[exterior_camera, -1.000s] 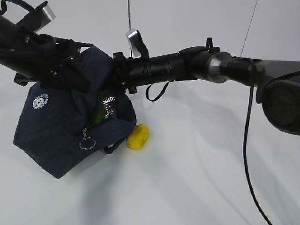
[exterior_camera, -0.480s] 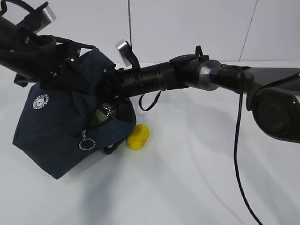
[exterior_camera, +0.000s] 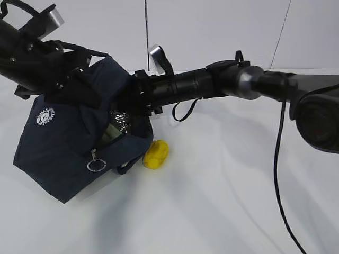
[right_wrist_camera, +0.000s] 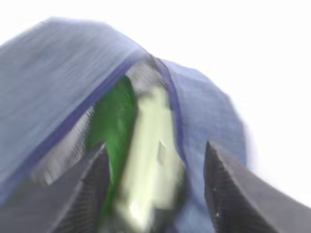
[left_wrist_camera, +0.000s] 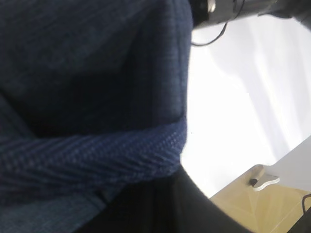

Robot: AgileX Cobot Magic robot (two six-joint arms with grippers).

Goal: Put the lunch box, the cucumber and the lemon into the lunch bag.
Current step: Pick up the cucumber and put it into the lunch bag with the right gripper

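Note:
The navy lunch bag [exterior_camera: 63, 143] is tipped up at the left, its top fabric [left_wrist_camera: 87, 155] pinched in my shut left gripper [exterior_camera: 74, 87]. My right gripper [exterior_camera: 124, 119] is at the bag's mouth. In the right wrist view its jaws stand open [right_wrist_camera: 155, 145] with nothing between them. Just beyond them, inside the bag [right_wrist_camera: 58, 87], lie the green cucumber [right_wrist_camera: 114, 121] and the pale-lidded lunch box [right_wrist_camera: 153, 155], side by side. The yellow lemon [exterior_camera: 155, 154] rests on the table against the bag's lower right corner, below my right arm.
White cloth covers the table [exterior_camera: 222, 201]. A black cable [exterior_camera: 278, 174] hangs from my right arm over the table's right half. A silver ring zipper pull [exterior_camera: 95, 165] dangles on the bag's front. The wooden table edge [left_wrist_camera: 262, 204] shows in the left wrist view.
My right gripper's jaws have spread wider. The right arm pushed left into the bag's mouth, then drew back a little to the right. Bag and lemon stayed where they were.

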